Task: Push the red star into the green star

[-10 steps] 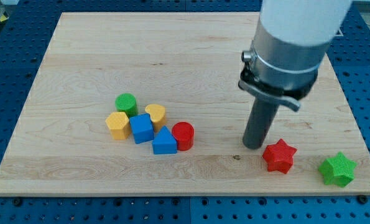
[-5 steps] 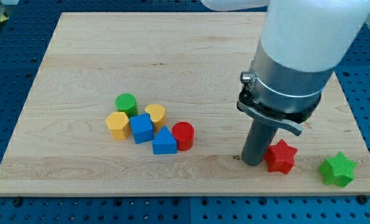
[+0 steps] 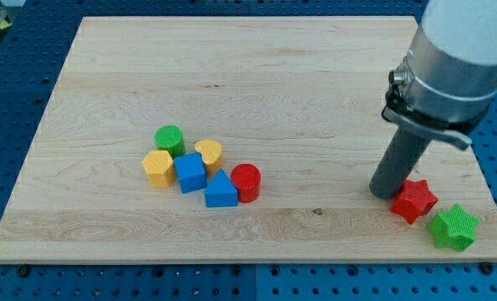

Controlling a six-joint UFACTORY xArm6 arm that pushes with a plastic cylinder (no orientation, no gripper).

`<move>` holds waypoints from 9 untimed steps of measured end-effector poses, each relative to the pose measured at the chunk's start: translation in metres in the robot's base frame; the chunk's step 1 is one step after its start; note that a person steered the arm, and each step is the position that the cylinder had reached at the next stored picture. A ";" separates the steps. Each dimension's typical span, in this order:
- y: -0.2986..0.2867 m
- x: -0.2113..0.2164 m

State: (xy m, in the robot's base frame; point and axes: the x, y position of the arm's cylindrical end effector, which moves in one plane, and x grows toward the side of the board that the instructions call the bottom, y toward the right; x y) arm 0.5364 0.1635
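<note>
The red star [image 3: 414,201] lies near the board's bottom right corner. The green star [image 3: 454,227] lies just to its lower right, and the two look to be touching or nearly so. My tip [image 3: 387,191] stands on the board right against the red star's left side, a little above its middle. The dark rod rises from there to the grey and white arm at the view's top right.
A cluster of blocks sits left of centre: a green cylinder [image 3: 169,139], a yellow hexagon [image 3: 157,167], a yellow heart [image 3: 209,153], a blue cube [image 3: 190,172], a blue triangle [image 3: 220,190] and a red cylinder [image 3: 246,181]. The board's right edge [image 3: 482,180] runs close to the stars.
My tip came to the red star's left side, then moved right, sliding the red star right and slightly up until it sits beside the green star. The green star has not moved.
</note>
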 end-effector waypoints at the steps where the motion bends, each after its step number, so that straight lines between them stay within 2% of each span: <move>1: 0.003 -0.018; 4: 0.005 0.000; 6: 0.038 0.000; 9: 0.017 -0.004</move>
